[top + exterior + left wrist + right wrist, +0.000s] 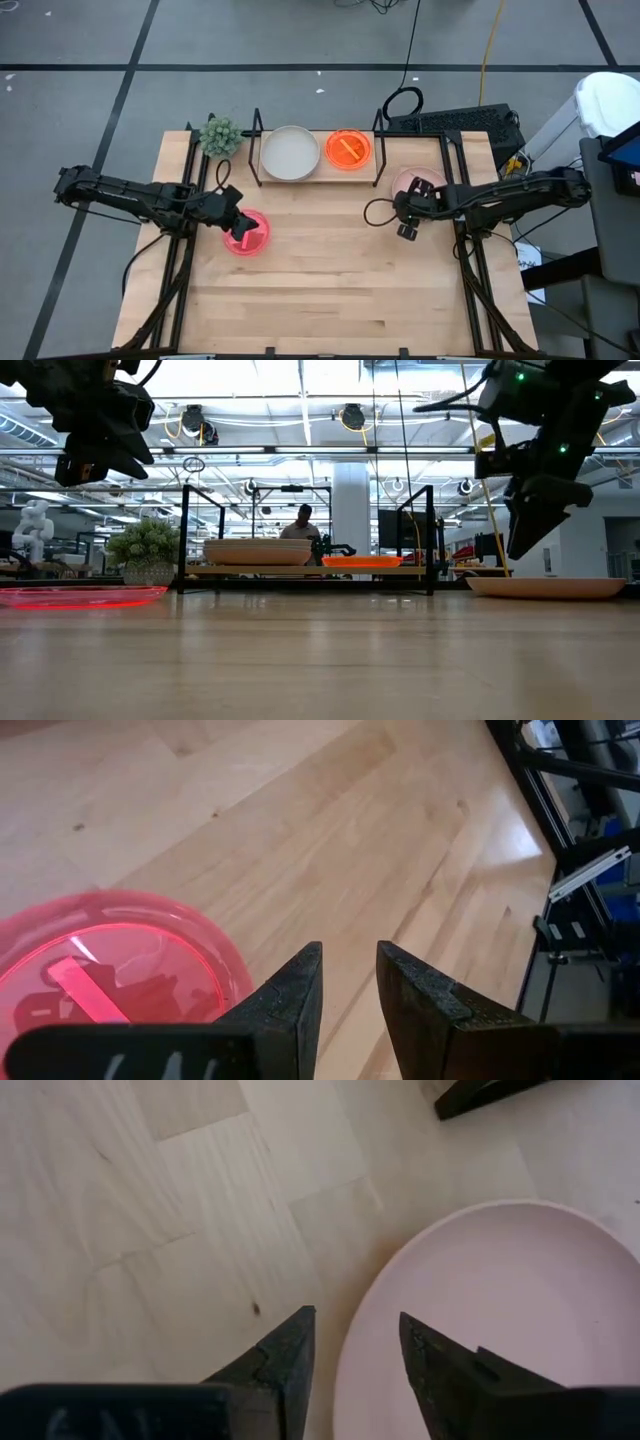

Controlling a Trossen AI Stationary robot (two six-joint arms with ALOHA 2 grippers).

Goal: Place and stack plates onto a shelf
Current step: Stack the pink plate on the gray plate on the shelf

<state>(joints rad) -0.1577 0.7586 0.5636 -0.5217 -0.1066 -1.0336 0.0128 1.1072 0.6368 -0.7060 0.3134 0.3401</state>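
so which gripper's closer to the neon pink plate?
Left. The left gripper hangs right over the neon pink plate; the right gripper is across the table by the pale pink plate.

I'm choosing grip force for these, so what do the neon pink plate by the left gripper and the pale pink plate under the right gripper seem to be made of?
The neon pink plate looks like translucent glossy plastic: the wood shows through it and its rim glows. The pale pink plate looks opaque and matte, with no sharp highlights; ceramic or matte plastic, the look alone cannot settle which.
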